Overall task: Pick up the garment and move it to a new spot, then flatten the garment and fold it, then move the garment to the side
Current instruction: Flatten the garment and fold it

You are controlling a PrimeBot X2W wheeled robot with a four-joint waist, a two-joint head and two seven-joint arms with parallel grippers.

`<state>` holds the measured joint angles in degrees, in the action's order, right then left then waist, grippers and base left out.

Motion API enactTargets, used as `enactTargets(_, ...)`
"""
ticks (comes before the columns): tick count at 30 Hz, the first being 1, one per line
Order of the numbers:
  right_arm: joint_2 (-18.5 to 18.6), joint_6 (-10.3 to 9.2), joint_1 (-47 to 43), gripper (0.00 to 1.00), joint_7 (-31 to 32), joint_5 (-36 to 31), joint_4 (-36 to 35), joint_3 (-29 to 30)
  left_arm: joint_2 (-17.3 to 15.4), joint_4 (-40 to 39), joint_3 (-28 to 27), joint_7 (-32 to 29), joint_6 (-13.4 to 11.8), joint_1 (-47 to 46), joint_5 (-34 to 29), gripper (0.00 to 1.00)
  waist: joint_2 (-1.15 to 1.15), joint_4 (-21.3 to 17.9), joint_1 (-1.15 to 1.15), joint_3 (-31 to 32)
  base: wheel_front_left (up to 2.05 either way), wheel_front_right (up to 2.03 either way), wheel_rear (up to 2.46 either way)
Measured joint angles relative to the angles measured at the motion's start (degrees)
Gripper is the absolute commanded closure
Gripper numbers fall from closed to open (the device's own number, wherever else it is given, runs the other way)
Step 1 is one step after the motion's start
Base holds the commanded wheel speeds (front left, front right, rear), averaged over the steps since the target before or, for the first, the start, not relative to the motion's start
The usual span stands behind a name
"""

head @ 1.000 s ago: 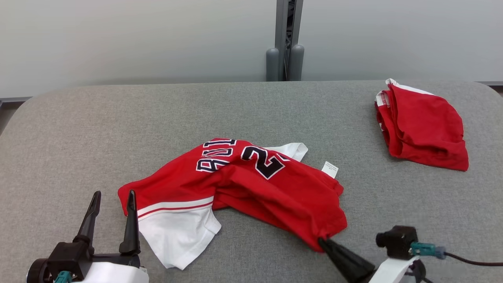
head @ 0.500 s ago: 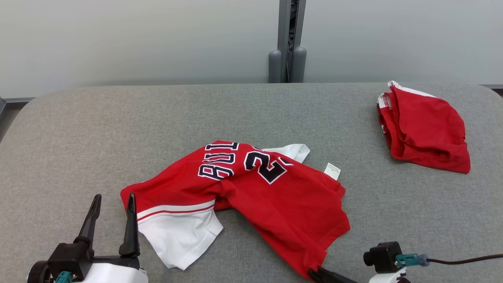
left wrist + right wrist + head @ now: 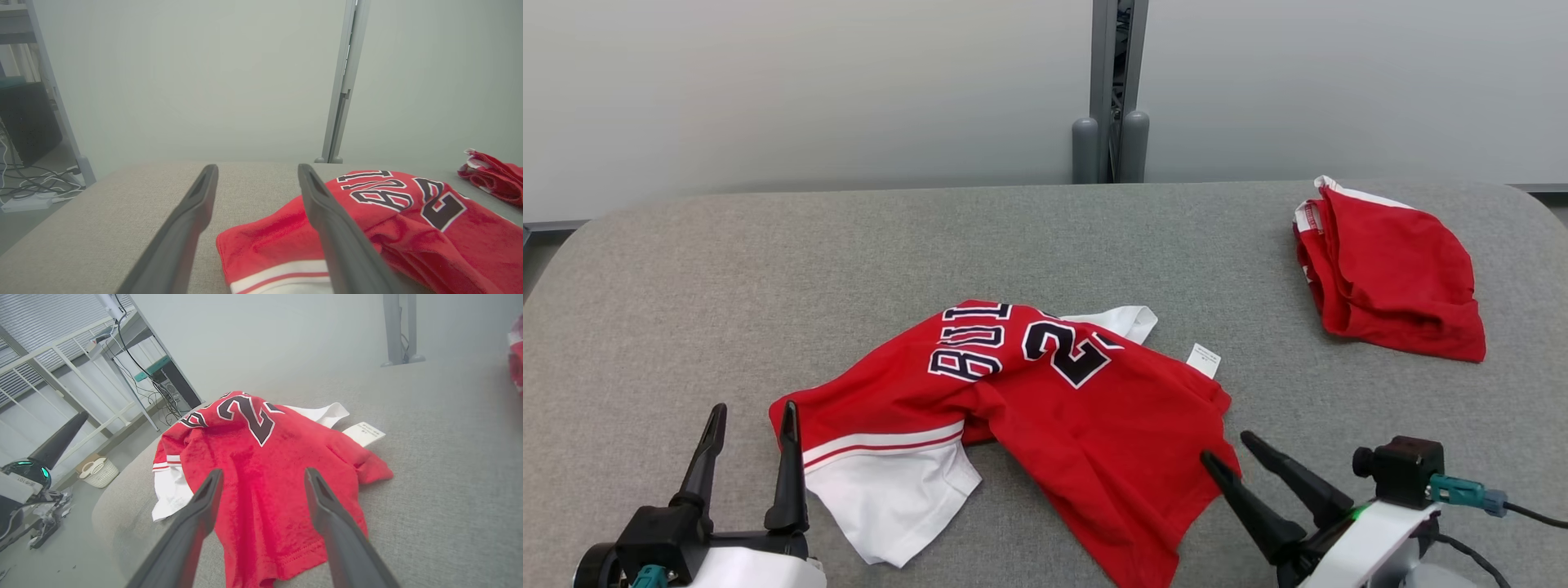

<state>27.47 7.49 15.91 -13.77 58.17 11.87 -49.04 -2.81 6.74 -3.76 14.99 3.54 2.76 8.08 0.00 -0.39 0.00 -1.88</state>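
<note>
Shirt (image 3: 1078,408) lay crosswise on desk (image 3: 727,269); right jaws over its hem (image 3: 1186,514), left jaws beside its sleeve (image 3: 890,490), both spread wide, empty.

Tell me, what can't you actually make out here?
- Label, head view: print too small to read.
- Jersey, head view: the number's second digit is lost in a fold.
- Folded red garment: cut off by the right edge in the left wrist view; in the head view its own folds hide its front.
</note>
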Motion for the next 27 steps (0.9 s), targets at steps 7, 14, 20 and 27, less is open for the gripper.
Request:
enactTargets(7, -4.68, 0.00, -1.41, 0.00, -1.13, -9.83, 6.47, 9.47, 0.00, -0.41, 0.11, 0.00, 0.00, 0.14, -0.14, 0.00, 0.00, 0.28, 0.00, 0.20, 0.00, 0.00, 0.00)
enactTargets(14, -11.56, 0.00, -1.65, 0.00, -1.23, -20.30, 14.18, 20.23, -0.01, -0.67, 0.20, 0.00, 0.10, 0.23, -0.42, 0.00, 0.00, 1.01, 0.00, -0.04, 0.00, 0.00, 0.00)
enactTargets(20, -15.78, 0.00, 3.65, 0.00, -0.38, -23.90, 22.99, 22.07, -0.02, -0.66, 0.52, 0.00, 0.16, 0.18, -0.43, 0.00, 0.00, 1.92, 0.00, -0.20, 0.00, 0.00, 0.00)
enactTargets(27, -18.67, 0.00, 10.45, 0.00, 1.04, -24.39, 34.61, 22.43, -0.01, -0.58, 1.11, 0.00, 0.15, -0.05, -0.33, 0.00, 0.00, 3.13, 0.00, -0.56, 0.00, 0.00, 0.00)
